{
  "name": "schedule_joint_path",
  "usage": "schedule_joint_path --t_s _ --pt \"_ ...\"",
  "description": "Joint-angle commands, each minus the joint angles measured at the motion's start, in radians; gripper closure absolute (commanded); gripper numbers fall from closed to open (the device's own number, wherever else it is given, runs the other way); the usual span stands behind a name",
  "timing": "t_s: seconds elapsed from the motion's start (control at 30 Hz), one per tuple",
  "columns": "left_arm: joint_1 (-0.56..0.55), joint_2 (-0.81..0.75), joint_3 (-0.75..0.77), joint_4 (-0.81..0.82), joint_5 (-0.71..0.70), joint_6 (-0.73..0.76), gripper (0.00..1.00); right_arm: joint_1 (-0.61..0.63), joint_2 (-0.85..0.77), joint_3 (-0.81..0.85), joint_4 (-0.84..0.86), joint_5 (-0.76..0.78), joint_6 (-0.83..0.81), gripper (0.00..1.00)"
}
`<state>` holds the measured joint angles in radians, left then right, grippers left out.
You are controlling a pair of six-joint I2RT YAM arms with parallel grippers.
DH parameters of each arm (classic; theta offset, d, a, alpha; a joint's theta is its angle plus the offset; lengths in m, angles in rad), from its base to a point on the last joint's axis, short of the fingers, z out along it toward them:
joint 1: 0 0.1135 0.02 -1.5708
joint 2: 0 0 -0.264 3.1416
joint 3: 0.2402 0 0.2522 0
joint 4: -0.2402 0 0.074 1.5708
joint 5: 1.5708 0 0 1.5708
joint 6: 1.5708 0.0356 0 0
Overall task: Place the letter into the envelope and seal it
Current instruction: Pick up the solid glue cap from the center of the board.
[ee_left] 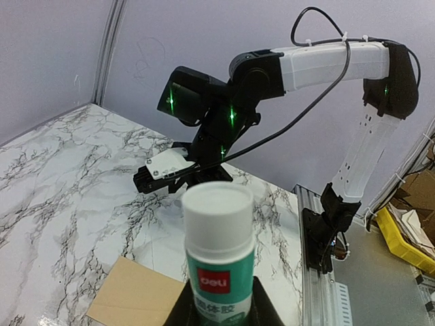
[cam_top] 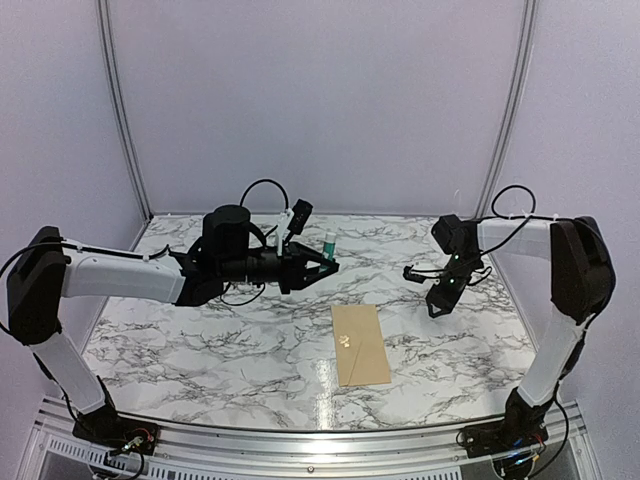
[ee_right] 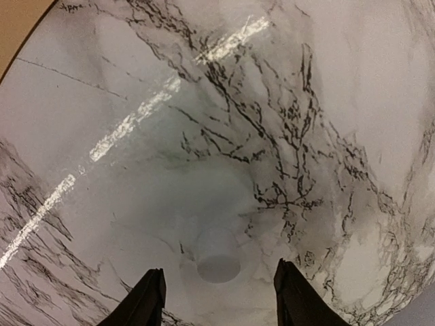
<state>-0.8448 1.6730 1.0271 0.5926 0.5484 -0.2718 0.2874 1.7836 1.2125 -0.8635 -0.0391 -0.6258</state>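
We hold the glue stick (ee_left: 219,231) upright in the clamped left claw (cam_top: 328,266), at 11 o'clock from the envelope (cam_top: 360,343), presumably for sealing; the right claw (ee_right: 219,272) hangs open, empty.

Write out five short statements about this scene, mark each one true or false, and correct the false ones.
1. The left gripper holds a glue stick. True.
2. The glue stick's white end points up. True.
3. The right gripper is shut on the envelope. False: it is open and empty, above the bare marble table.
4. The envelope is lifted off the table. False: it lies flat on it, between the two arms.
5. The letter lies spread out beside the envelope. False: no letter is in view.
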Motion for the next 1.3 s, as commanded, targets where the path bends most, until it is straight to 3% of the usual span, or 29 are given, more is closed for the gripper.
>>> schedule_joint_path --t_s 0.0,0.6,0.73,1.0,1.27 --pt "0.004 0.006 0.005 -0.010 0.005 -0.009 0.87 0.006 0.023 -0.002 0.022 0.002 0.012 0.52" --pt "0.004 0.025 0.016 -0.010 0.012 -0.015 0.86 0.006 0.049 0.011 0.004 -0.003 0.028 0.83" --pt "0.004 0.027 0.017 -0.011 0.017 -0.015 0.86 0.006 0.019 0.052 -0.035 -0.026 0.019 0.85" --pt "0.003 0.016 0.013 -0.197 0.081 0.095 0.87 0.026 -0.037 0.320 -0.248 -0.384 -0.052 0.86" --pt "-0.002 -0.024 0.088 -0.616 0.016 0.325 0.90 0.147 -0.003 0.508 -0.359 -0.745 -0.075 0.86"
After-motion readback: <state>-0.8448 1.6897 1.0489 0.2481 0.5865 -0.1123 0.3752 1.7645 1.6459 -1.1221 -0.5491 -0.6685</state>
